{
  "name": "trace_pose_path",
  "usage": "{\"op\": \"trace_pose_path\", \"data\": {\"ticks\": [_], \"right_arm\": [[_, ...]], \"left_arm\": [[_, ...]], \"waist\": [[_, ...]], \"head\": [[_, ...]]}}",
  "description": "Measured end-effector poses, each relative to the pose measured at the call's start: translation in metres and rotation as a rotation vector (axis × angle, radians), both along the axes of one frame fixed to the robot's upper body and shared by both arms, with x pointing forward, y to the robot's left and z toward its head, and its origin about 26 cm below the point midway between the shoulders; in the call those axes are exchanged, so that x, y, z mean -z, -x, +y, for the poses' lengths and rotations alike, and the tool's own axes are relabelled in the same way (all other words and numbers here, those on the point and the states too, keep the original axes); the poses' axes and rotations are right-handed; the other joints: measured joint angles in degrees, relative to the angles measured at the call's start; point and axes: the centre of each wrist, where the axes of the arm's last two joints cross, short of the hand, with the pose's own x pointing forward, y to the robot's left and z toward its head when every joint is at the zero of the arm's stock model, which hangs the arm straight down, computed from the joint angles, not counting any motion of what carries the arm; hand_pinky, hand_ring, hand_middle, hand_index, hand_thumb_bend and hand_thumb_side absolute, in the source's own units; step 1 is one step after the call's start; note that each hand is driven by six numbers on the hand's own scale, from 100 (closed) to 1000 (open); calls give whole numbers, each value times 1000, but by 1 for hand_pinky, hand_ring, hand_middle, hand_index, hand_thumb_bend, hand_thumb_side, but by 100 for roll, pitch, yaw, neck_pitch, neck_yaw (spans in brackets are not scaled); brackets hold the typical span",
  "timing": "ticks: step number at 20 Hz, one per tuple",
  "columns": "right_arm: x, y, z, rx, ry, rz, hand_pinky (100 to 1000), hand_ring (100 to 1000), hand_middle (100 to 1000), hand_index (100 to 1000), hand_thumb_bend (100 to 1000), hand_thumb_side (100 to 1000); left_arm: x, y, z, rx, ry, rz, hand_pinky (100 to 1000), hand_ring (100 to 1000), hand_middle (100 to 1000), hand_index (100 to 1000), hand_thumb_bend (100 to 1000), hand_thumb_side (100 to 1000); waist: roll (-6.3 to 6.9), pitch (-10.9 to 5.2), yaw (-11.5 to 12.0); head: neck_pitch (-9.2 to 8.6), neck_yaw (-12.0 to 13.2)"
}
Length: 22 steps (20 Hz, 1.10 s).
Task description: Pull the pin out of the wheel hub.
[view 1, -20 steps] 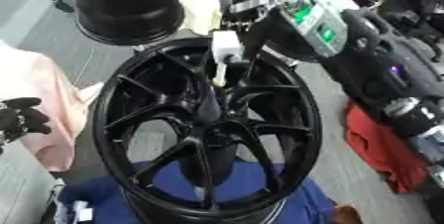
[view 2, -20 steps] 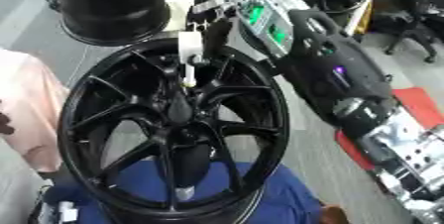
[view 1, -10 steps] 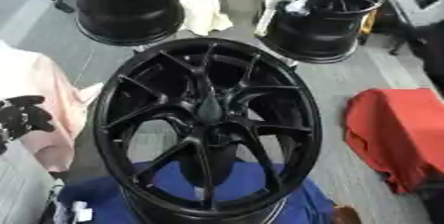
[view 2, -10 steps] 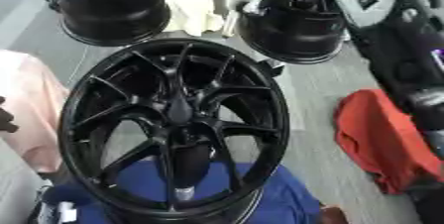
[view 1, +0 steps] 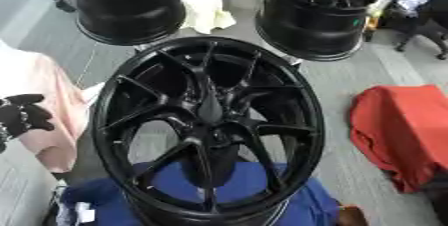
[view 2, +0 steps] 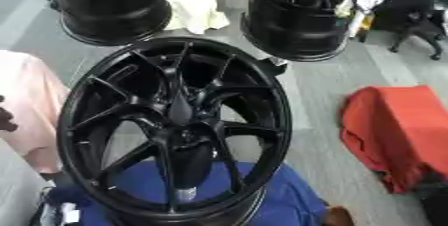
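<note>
The large black wheel hub [view 1: 210, 120] lies flat in the middle, spokes up, on a blue cloth [view 1: 302, 202]. No pin shows in its centre or anywhere else in either view. My left hand [view 1: 22, 115] rests at the left edge, beside the hub and apart from it, with relaxed fingers that hold nothing. Neither view shows my right hand or arm.
Two more black wheels [view 1: 131, 5] [view 1: 319, 12] stand behind the hub with a cream cloth [view 1: 206, 10] between them. A red cloth [view 1: 402, 130] lies on the floor at the right and a pink cloth [view 1: 44, 95] at the left. An office chair [view 2: 411, 15] stands at the far right.
A second ago my right hand held a white pin just above the hub's upper spokes. It rose to the upper right with the pin and has left the views. The left hand stayed.
</note>
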Motion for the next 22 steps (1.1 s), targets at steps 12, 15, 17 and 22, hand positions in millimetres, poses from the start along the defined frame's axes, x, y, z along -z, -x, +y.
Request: {"op": "trace_pose_path", "data": {"ticks": [12,15,17,22], "right_arm": [[138,40,3,719,-210,-110,789,815,870,934,248,470],[130,36,28,688,-224,-191,767,786,835,918,244,455],[125,35,42,649,-240,-240,741,758,802,902,232,441],[121,38,68,541,-345,-342,692,689,735,869,202,411]], "left_arm": [[-1,1,2,-8,-1,-10,783,639,632,853,151,727],[-1,0,2,-7,-1,-11,783,639,632,853,151,728],[-1,0,2,-8,-1,-11,783,639,632,853,151,729],[-1,0,1,-8,1,-13,783,638,631,851,150,731]], "waist": [[48,65,-61],[60,80,-49],[60,89,-35],[45,122,-26]], "head": [[0,50],[0,43],[0,36],[-3,33]]}}
